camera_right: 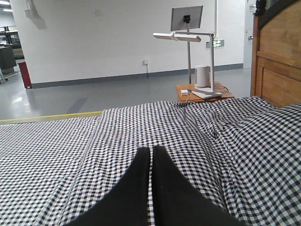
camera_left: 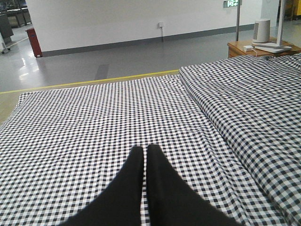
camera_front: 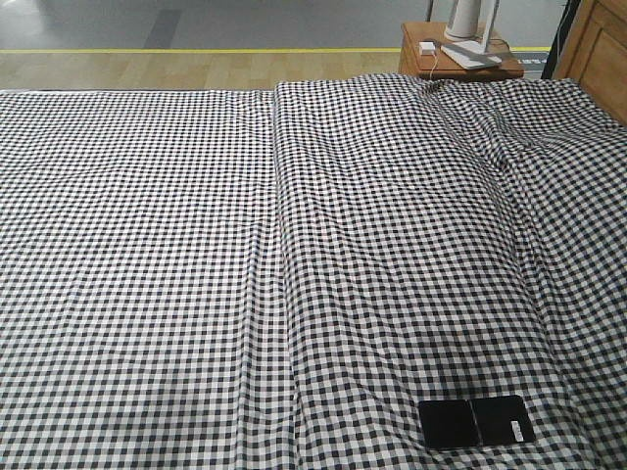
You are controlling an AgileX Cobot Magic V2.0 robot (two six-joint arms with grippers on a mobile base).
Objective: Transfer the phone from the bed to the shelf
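The phone (camera_front: 476,422), a glossy black slab with a seam across its middle and a small white sticker, lies flat on the bed (camera_front: 196,245) near the front right corner of the front view. The bed wears a black-and-white check sheet with a lengthwise fold. Neither wrist view shows the phone. My left gripper (camera_left: 145,149) hovers over the sheet, its black fingers pressed together with nothing between them. My right gripper (camera_right: 152,149) is likewise shut and empty above the sheet. The shelf is out of view.
An orange-brown side table (camera_front: 456,61) with a white lamp base and a charger stands past the bed's far right corner. A wooden headboard (camera_right: 277,61) rises on the right. Grey floor with a yellow line (camera_front: 196,50) lies beyond the bed.
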